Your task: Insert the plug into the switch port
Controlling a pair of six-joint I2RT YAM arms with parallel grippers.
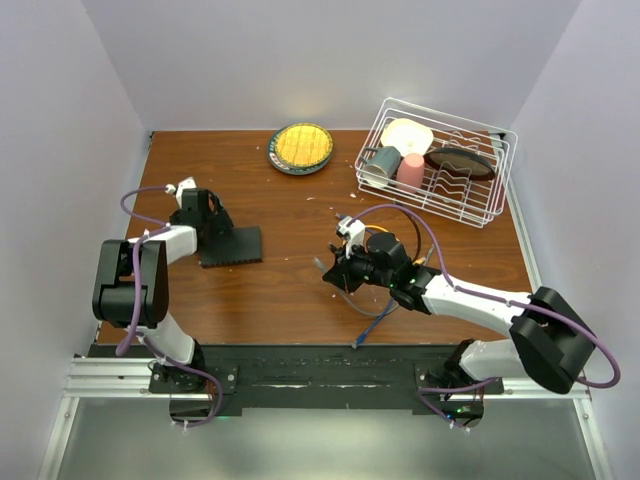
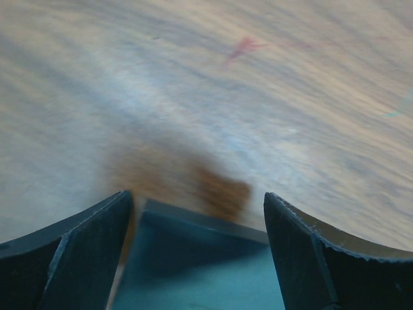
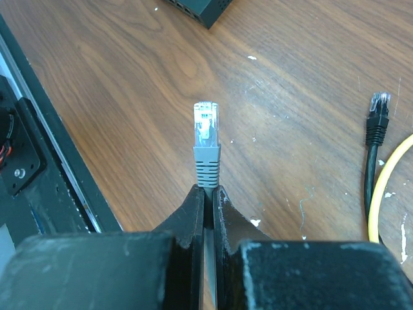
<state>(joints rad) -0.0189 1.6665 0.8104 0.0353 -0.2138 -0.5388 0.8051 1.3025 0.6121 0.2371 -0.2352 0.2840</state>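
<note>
Your right gripper (image 3: 208, 188) clenched the plug (image 3: 206, 126) by its grey boot, clear tip jutting straight ahead of the jaws, your left gripper (image 2: 197, 206) stood released and wide, switch (image 2: 193, 258) corner lying between its jaws, ports out of sight.

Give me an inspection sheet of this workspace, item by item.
Surface: wooden table, scuffed, with white flecks.
Job's things: black switch lying flat at left; grey plug held apart from it, not inserted.
Clutter: yellow-centred plate; wire rack with a pink cup among the dishes in it.
Grippers: left gripper, jaws open over the switch's edge; right gripper, jaws shut on the plug's boot.
Cables: black cable and yellow cable loose on the table.
Surroundings: pale walls.
</note>
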